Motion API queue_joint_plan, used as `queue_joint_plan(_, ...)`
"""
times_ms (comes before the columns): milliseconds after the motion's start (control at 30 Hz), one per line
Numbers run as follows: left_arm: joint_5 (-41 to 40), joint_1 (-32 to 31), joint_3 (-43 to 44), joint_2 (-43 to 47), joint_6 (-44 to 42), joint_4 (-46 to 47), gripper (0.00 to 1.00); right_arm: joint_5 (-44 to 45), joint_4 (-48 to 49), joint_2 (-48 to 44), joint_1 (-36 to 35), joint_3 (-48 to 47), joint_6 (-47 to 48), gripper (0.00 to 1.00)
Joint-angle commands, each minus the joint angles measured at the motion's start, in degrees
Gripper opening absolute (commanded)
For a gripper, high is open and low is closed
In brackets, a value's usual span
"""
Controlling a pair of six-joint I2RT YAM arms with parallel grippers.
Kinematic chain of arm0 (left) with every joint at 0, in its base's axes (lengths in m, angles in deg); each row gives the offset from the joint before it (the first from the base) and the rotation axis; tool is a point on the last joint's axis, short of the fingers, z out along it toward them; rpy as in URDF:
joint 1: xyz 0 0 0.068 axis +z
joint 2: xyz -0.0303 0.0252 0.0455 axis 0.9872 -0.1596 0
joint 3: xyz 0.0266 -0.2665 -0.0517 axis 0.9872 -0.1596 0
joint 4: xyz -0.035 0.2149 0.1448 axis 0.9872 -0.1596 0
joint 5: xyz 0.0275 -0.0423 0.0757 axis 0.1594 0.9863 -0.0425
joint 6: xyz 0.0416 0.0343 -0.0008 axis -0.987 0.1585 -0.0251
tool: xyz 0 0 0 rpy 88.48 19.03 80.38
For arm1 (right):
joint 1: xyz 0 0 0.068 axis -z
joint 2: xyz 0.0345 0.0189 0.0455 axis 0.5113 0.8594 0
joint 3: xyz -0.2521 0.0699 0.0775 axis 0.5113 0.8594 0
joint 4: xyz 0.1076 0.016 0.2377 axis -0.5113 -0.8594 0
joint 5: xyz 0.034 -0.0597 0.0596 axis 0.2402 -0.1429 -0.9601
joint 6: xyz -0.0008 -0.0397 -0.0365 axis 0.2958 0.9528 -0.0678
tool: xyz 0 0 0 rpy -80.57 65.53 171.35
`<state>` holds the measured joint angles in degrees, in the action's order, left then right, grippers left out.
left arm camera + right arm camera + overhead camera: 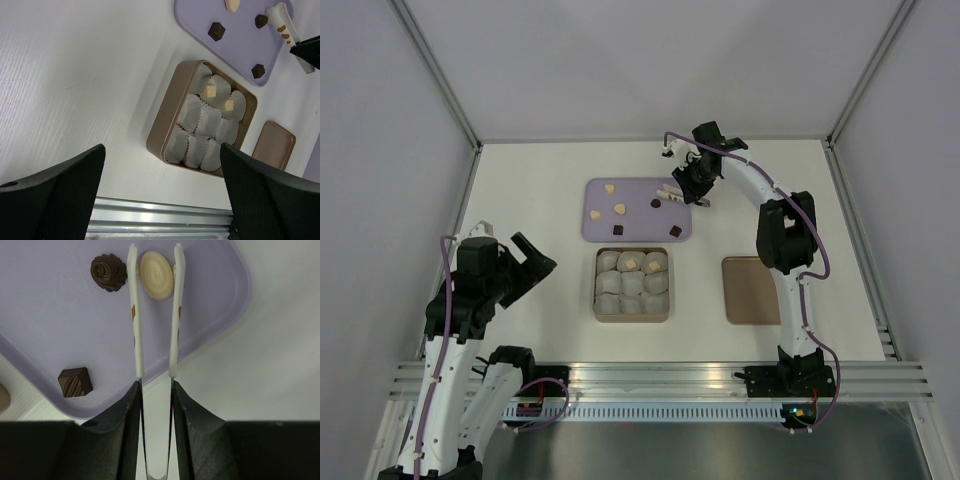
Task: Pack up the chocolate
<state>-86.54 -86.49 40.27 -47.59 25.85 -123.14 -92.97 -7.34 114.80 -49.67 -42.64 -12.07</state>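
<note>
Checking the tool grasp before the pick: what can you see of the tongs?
The tongs are two slim, smooth, off-white arms with small brown marks, meeting in a bend at the near end. The right end effector is shut on them, its fingers pressing from both sides. The arms run almost parallel out over the lavender tray. Their tips flank a pale oval chocolate; contact looks likely at the right tip, unclear at the left.

No legible writing in any view.
The chocolates, lilac tray, brown box and table carry no readable letters; small brown marks on the tongs spell nothing.
</note>
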Motion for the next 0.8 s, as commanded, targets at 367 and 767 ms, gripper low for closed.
queue_joint_plan(367,0.0,-0.3,0.1,0.3,3.4,1.4,0.99,0.8,7.4,-8.8,-0.5,4.7,-5.5,0.03)
queue_joint_plan(767,0.4,-0.3,-0.1,0.8,5.0,0.9,1.0,5.6,9.2,-14.6,-4.0,9.4,-10.5,0.0)
